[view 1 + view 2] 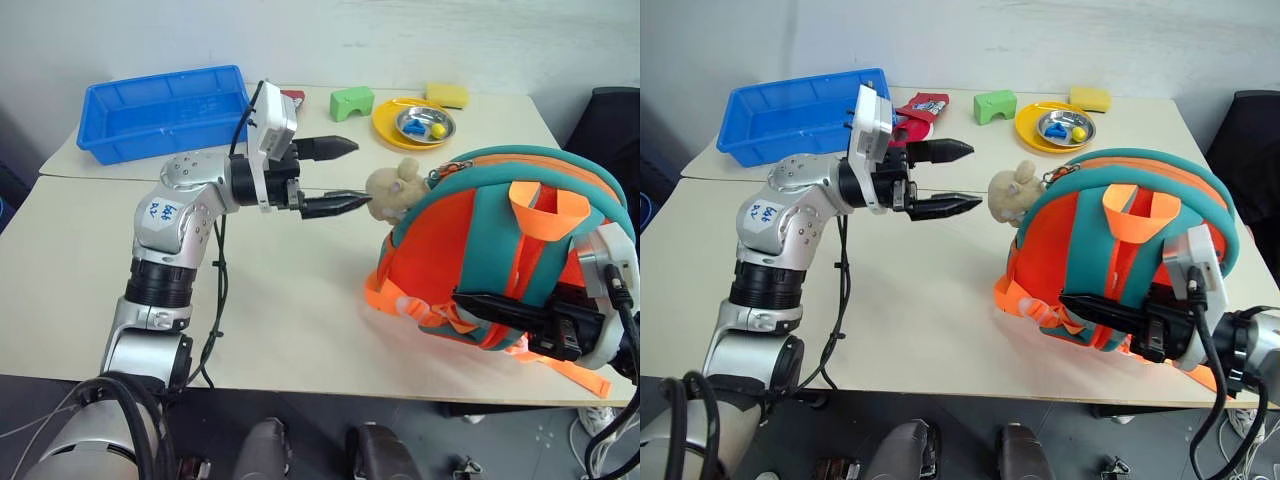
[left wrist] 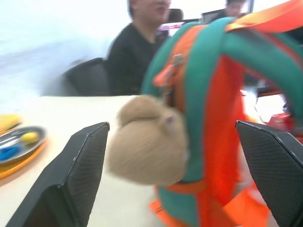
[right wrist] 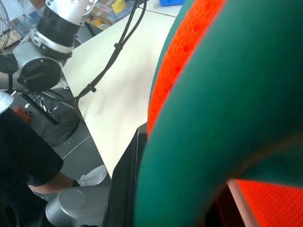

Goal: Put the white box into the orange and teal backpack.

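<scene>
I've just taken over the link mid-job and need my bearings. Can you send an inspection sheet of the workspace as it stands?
Surface: pale table, two tops joined by a seam.
Job's things: orange and teal backpack upright near the right edge, tan plush toy hanging at its top; white box: nothing seen.
Clutter: blue bin, green block, yellow sponge, yellow plate with a small metal dish, red packet.
Grippers: left claw open, level, at the plush toy; right claw shut on a backpack strap.
Cables: black cable along the left arm.
Surroundings: seated person beyond the table, black chair.
</scene>
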